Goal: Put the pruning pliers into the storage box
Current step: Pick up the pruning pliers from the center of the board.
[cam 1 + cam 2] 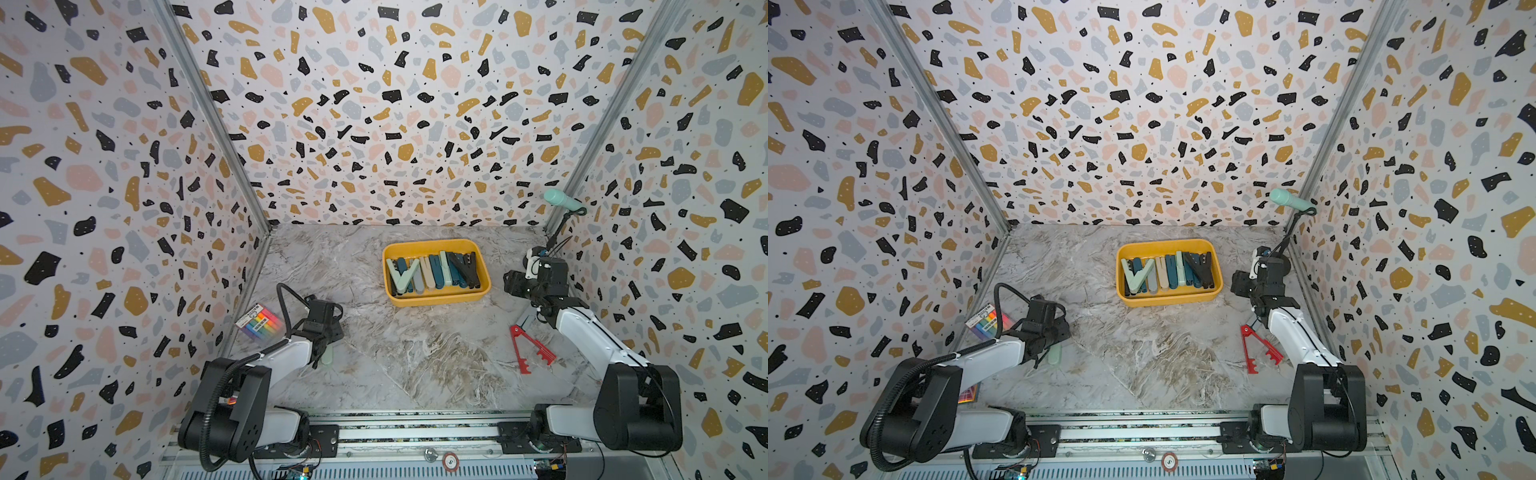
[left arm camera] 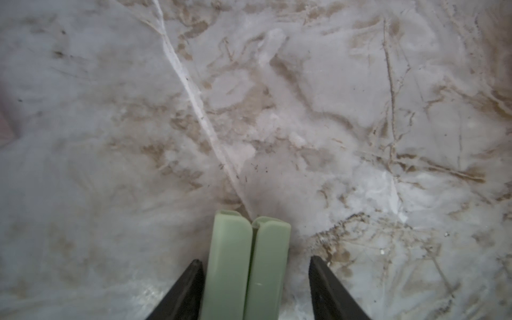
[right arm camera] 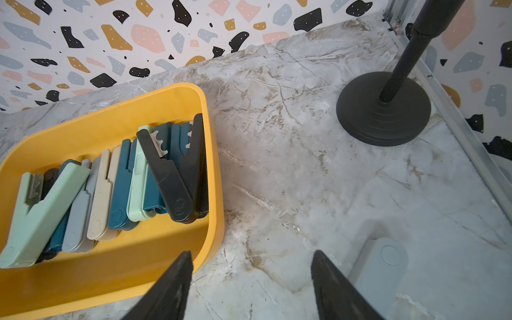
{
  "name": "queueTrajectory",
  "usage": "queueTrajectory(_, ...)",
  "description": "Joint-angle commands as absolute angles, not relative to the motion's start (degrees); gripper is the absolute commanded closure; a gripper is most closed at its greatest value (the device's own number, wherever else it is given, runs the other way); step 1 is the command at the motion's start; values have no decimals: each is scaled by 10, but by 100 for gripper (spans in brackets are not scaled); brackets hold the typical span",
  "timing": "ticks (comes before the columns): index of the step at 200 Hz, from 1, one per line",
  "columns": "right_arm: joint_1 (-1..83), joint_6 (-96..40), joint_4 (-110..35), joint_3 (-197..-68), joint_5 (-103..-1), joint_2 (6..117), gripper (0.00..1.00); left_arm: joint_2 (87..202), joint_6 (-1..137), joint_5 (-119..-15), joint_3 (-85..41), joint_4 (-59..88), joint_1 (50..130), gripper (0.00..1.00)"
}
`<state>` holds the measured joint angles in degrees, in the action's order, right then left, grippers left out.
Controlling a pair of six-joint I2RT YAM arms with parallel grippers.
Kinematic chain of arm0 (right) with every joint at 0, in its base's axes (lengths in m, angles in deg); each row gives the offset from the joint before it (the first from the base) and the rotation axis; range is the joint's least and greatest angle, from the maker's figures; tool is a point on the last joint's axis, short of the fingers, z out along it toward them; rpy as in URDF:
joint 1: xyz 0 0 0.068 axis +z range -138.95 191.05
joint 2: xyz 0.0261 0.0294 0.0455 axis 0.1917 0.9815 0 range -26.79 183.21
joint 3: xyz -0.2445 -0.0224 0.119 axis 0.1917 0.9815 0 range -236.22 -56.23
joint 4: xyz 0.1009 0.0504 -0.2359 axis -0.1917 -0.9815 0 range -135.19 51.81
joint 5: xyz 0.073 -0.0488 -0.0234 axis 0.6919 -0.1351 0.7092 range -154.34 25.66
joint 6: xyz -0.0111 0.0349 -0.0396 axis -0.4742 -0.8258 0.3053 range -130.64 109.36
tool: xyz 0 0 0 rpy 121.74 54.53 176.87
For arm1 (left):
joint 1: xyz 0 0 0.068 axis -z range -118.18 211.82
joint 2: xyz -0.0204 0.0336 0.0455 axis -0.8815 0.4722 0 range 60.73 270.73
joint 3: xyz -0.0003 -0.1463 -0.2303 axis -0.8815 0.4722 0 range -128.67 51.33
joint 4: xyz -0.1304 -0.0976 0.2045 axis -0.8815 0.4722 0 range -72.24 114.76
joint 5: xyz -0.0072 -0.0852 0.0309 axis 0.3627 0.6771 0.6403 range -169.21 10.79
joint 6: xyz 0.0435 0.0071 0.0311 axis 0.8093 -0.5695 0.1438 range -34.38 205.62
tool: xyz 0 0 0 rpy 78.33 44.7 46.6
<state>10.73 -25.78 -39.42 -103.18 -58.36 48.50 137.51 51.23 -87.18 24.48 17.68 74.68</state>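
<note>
Item: mint pliers (image 2: 243, 263), flat on table (image 2: 332, 110) under left gripper (image 2: 255, 260); jaws astride, one touching, not clamped. Likely light, stiff, slick plastic (arms folded): pinch across both arms. Right gripper (image 3: 252, 252) empty, agape beside box (image 3: 110, 277).

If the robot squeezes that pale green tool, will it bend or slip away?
The pale green pliers look like thick hard plastic, so probably stiff. Their flat arms lie shut side by side, so they likely won't roll. The smooth surface might slip a little in the left hand.
</note>
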Motion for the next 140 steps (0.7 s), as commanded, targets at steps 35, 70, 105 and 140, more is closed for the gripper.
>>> queueTrajectory(35,104,-258,-390,-1033,-581,466,30,1381,488,-814,267,165,748,57)
queueTrajectory(70,104,-259,-392,-1033,-581,462,30,1391,475,-818,251,147,757,61)
queueTrajectory(105,103,-257,-394,-1033,-582,457,30,1425,487,-850,220,164,773,58)
queueTrajectory(140,98,-257,-395,-1030,-581,452,30,1462,513,-888,199,203,784,49)
